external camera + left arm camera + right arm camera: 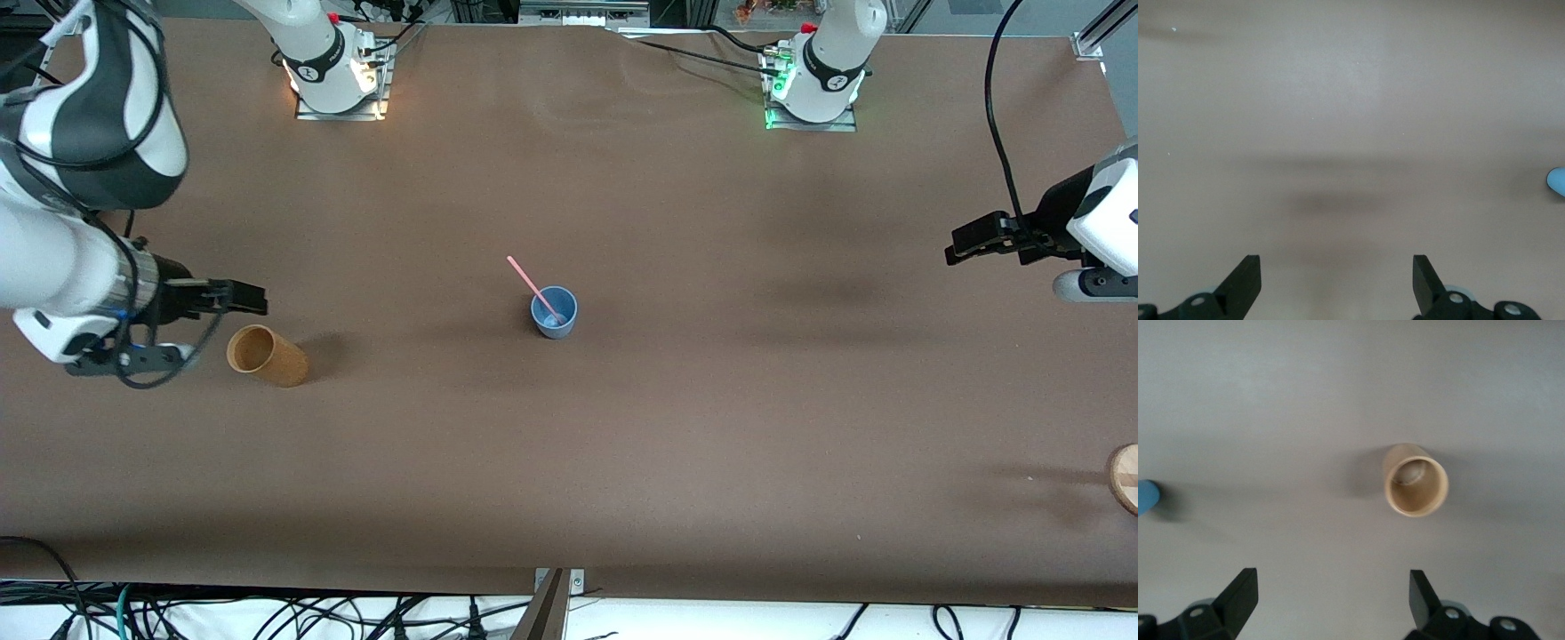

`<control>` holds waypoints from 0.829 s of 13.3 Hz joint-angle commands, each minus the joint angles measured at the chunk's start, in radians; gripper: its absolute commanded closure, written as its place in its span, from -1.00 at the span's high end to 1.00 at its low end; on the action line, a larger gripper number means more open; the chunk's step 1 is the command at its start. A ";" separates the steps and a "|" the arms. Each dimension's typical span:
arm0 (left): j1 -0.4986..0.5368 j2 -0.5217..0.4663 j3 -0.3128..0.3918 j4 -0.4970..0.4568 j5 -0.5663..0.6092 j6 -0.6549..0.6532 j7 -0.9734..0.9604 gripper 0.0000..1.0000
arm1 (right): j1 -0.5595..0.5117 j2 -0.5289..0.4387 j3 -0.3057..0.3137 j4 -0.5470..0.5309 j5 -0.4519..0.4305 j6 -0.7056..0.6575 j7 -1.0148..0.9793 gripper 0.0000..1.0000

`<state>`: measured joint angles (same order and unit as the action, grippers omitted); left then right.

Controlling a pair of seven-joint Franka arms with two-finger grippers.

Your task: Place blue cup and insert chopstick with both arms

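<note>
The blue cup (554, 312) stands upright near the middle of the table. The pink chopstick (532, 284) stands in it, leaning over the rim toward the robots' bases. A sliver of the cup shows at the edge of the left wrist view (1557, 181) and of the right wrist view (1146, 496). My right gripper (253, 298) is open and empty, up over the table at the right arm's end, beside the tan-orange cup. My left gripper (956, 246) is open and empty, up over the left arm's end of the table. Both are well away from the blue cup.
A tan-orange cup (267, 355) stands at the right arm's end of the table and shows from above in the right wrist view (1415, 481). A round wooden thing (1125, 477) sits at the table's edge at the left arm's end, nearer the front camera.
</note>
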<state>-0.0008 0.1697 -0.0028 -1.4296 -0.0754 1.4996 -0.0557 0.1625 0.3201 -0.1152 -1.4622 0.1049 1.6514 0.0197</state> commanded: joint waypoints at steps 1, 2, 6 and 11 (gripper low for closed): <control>-0.007 0.019 -0.009 0.037 0.022 -0.009 0.010 1.00 | -0.055 -0.198 0.016 -0.297 -0.017 0.157 -0.010 1.00; -0.010 0.017 -0.012 0.037 0.025 -0.009 0.008 1.00 | -0.070 -0.260 0.017 -0.373 -0.024 0.212 -0.009 1.00; -0.013 0.017 -0.014 0.037 0.022 -0.009 0.011 1.00 | -0.118 -0.403 0.029 -0.466 -0.074 0.246 0.031 1.00; -0.018 0.019 -0.014 0.038 0.023 -0.009 0.014 1.00 | -0.158 -0.475 0.028 -0.413 -0.090 0.024 -0.001 1.00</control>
<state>-0.0130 0.1756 -0.0153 -1.4233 -0.0754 1.4996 -0.0557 0.0277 -0.1350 -0.1079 -1.8835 0.0347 1.7317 0.0326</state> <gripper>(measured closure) 0.000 0.000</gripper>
